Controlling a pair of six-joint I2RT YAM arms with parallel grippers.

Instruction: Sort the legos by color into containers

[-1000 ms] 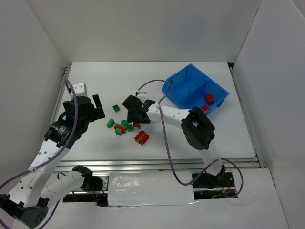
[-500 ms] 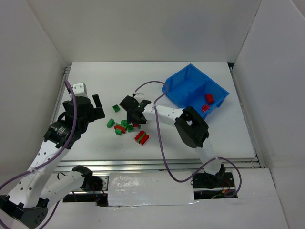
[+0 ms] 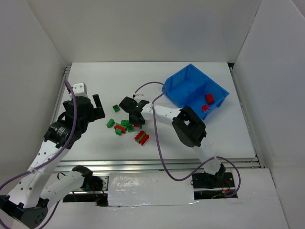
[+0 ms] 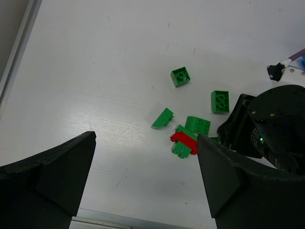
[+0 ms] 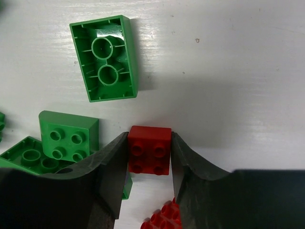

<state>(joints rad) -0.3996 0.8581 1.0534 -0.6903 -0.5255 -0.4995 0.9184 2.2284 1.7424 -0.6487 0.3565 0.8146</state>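
Now right tool (image 5: 149, 143) pinches one red lego (image 5: 149, 151) across its sides on the bench (image 3: 224, 136); blue bin (image 3: 186, 83) lies far-right of it.

No readable text, label, brand or number shows anywhere

White table (image 3: 119, 76), white panels (image 3: 143, 28) at back, L & R edges. Alu rail (image 3: 157, 163) along near edge. Even, soft light.

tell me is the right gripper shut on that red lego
Shut on it: the right gripper fingers touch both sides of the red lego.
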